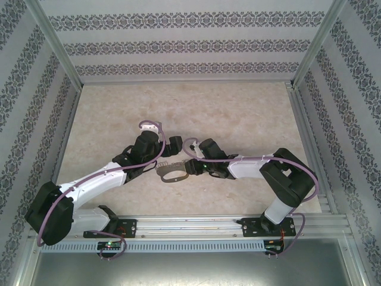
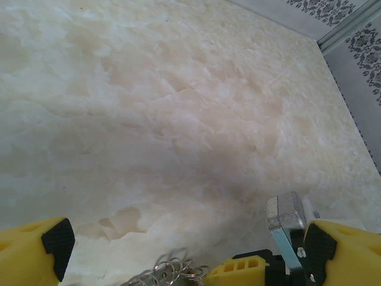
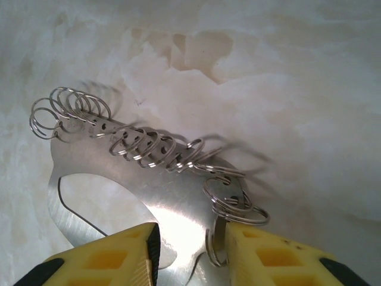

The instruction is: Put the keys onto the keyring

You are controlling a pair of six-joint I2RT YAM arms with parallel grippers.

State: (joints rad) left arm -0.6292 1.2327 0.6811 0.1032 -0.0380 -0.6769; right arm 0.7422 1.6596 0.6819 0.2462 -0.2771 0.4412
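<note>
The keyring (image 3: 178,199) is a flat metal plate with an oval cut-out and several small split rings (image 3: 143,146) threaded along one edge. It lies on the table between the two arms (image 1: 171,173). My right gripper (image 3: 190,250) is closing on its near end, one yellow finger on each side of the plate (image 1: 191,167). My left gripper (image 2: 186,244) hovers just behind the keyring with its jaws wide apart (image 1: 168,149). The silver piece beyond its right finger (image 2: 339,250) is my right arm's wrist camera and its mount.
Pale marbled tabletop (image 2: 178,107) stretches beyond the grippers. In the left wrist view, the keyring's rings (image 2: 172,269) and a yellow finger of the right gripper (image 2: 247,268) lie at the bottom edge. Patterned walls and metal posts (image 1: 309,53) enclose the table.
</note>
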